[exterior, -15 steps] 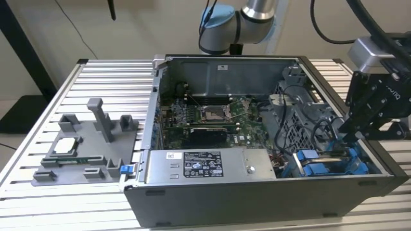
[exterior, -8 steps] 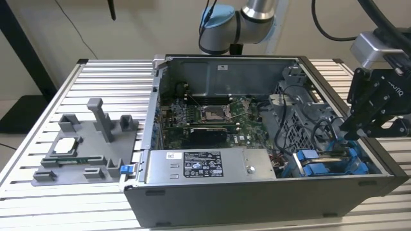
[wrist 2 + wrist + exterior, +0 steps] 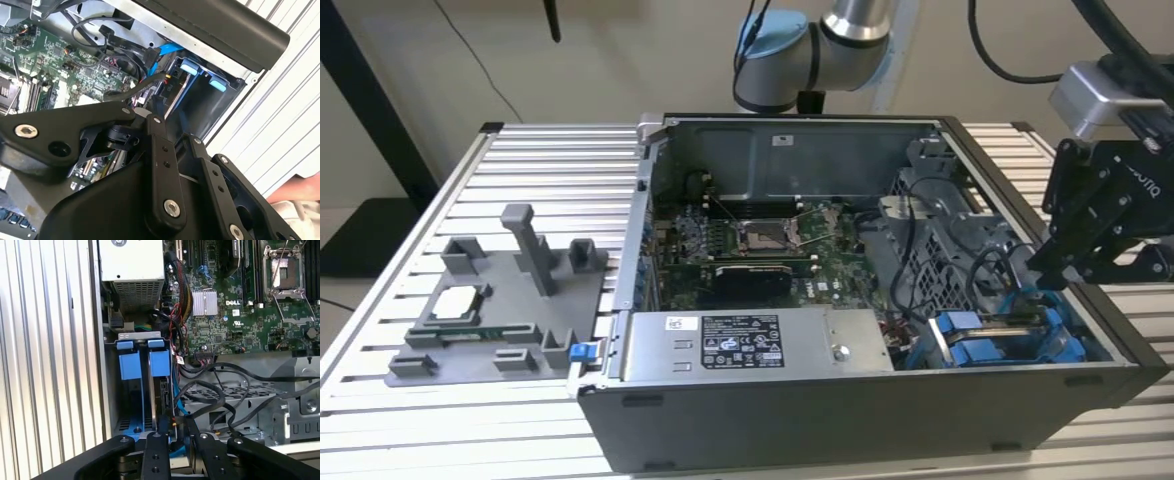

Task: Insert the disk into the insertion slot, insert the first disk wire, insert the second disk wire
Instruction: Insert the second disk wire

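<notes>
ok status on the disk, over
gripper low at slot. disk looks seated in slot, on edge. black wires loop close beside gripper, blue wire along disk.

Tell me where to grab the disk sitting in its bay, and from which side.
Probably pinch the blue tab at the disk's end nearest the power supply, coming straight down from above. The disk stands on edge in the bay, flat faces walled in; the tab lies exposed.
</notes>
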Robot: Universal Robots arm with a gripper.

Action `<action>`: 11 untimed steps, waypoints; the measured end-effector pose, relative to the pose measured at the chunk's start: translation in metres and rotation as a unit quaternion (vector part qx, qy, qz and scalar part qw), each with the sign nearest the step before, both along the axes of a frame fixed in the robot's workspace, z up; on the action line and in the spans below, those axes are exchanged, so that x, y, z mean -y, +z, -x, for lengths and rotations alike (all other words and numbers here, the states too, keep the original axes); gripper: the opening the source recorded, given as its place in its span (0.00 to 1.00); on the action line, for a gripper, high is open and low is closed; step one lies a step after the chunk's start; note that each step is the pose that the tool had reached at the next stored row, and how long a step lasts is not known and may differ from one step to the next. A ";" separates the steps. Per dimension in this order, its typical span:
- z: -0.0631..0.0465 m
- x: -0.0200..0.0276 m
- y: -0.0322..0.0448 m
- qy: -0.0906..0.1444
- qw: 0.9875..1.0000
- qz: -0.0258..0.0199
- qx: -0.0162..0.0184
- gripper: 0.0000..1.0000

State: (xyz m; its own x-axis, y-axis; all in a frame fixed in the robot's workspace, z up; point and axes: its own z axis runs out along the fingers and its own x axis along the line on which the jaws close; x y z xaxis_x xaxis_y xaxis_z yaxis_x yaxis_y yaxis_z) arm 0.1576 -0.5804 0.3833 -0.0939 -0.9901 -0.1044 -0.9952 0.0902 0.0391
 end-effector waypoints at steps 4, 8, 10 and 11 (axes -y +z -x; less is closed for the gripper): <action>0.000 0.0000 0.0021 0.000 1.000 0.000 0.000 1.00; 0.000 0.0000 0.0033 0.000 1.000 -0.003 0.007 1.00; 0.000 -0.0004 0.0033 0.000 1.000 -0.006 0.019 1.00; 0.000 -0.0005 0.0032 0.000 1.000 -0.007 0.025 1.00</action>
